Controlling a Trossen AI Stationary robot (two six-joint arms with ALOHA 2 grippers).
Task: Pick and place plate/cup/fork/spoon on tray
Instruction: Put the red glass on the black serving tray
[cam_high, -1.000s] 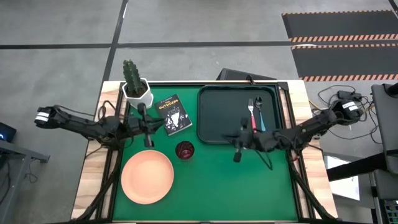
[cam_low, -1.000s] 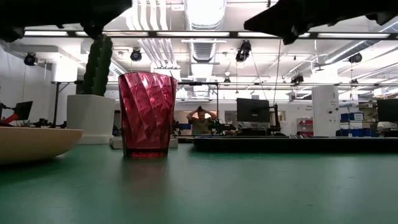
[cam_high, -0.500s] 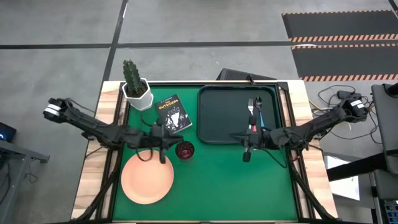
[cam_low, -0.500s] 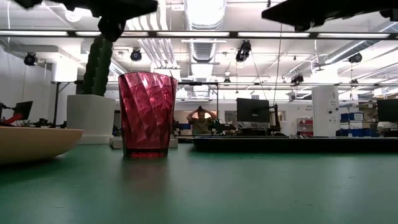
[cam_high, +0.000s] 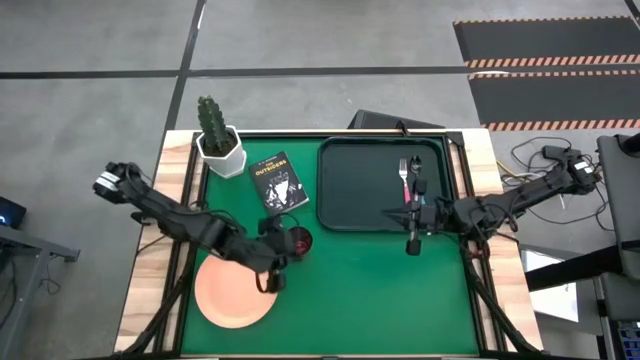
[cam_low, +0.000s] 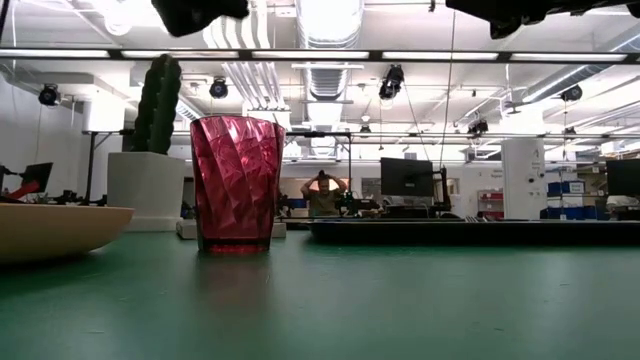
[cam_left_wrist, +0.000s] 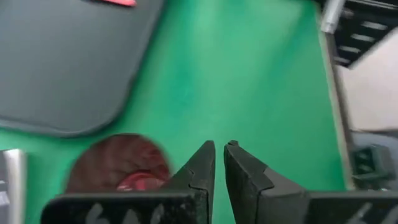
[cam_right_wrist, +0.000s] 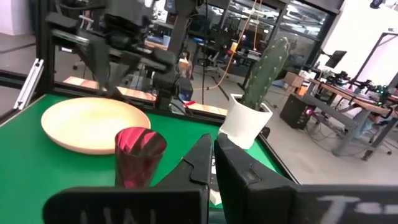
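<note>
Above the right edge of the plate (cam_high: 236, 290), the left pincer (cam_high: 272, 279) hangs with its two fingers nearly together and nothing between them; the left wrist view shows only a thin slit between the fingertips (cam_left_wrist: 208, 149), with the cup (cam_left_wrist: 119, 165) just beside them on the green table (cam_left_wrist: 249, 74). From overhead, that dark red cup (cam_high: 296, 241) stands upright on the table, close to the plate's rim and to the left arm's wrist, between the plate and the tray (cam_high: 350, 190). Across the table, the right pincer (cam_high: 411, 243) hovers over the tray just inside its front rim, its fingers likewise drawn together and empty, as the right wrist view confirms, where the fingers (cam_right_wrist: 202, 155) almost meet in front of the cup (cam_right_wrist: 139, 155) and the plate (cam_right_wrist: 93, 123). On the tray's right part lie the fork (cam_high: 404, 179) and the spoon (cam_high: 417, 190), side by side and both pointing away from the front edge. A small black book (cam_high: 277, 182) lies left of the tray, and a cactus in a white pot (cam_high: 218, 140) stands at the far left corner. At table height the cup (cam_low: 237, 182) rises upright, the plate's (cam_low: 55, 228) edge beside it and the tray (cam_low: 470, 231) well apart.
</note>
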